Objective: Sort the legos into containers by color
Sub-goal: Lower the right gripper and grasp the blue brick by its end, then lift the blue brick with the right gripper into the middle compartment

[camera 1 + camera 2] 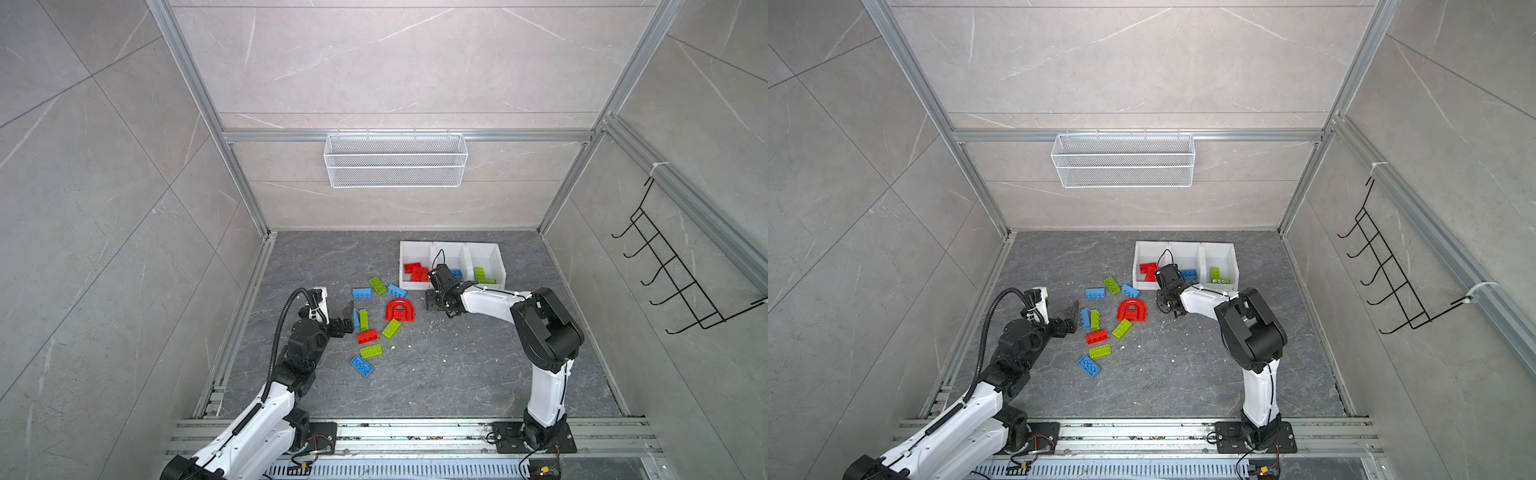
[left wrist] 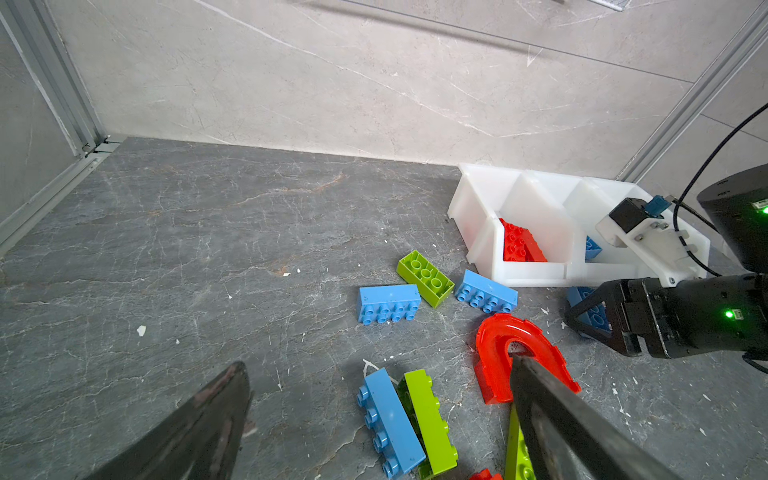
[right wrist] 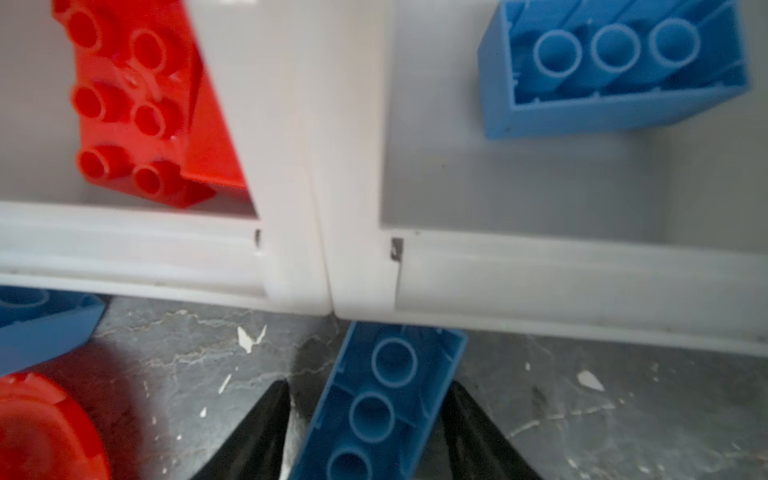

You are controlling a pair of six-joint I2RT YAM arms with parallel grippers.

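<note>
Three joined white containers (image 1: 449,244) stand at the back right; red legos (image 1: 414,272) lie in the left one, a blue one (image 1: 456,273) in the middle, green ones (image 1: 482,275) in the right. My right gripper (image 3: 369,384) is low in front of them, open around a blue lego (image 3: 382,407) lying studs-down on the floor; one finger touches it, the other stands just apart. My left gripper (image 2: 377,362) is wide open beside a blue lego (image 2: 388,424) and green lego (image 2: 430,419) lying together. A red arch (image 1: 400,309) lies mid-floor among several loose bricks.
A white wire mesh basket (image 1: 395,160) hangs on the back wall and a black hook rack (image 1: 673,270) on the right wall. Aluminium rails (image 1: 415,432) run along the front edge. Loose bricks (image 1: 370,351) spread between the two arms.
</note>
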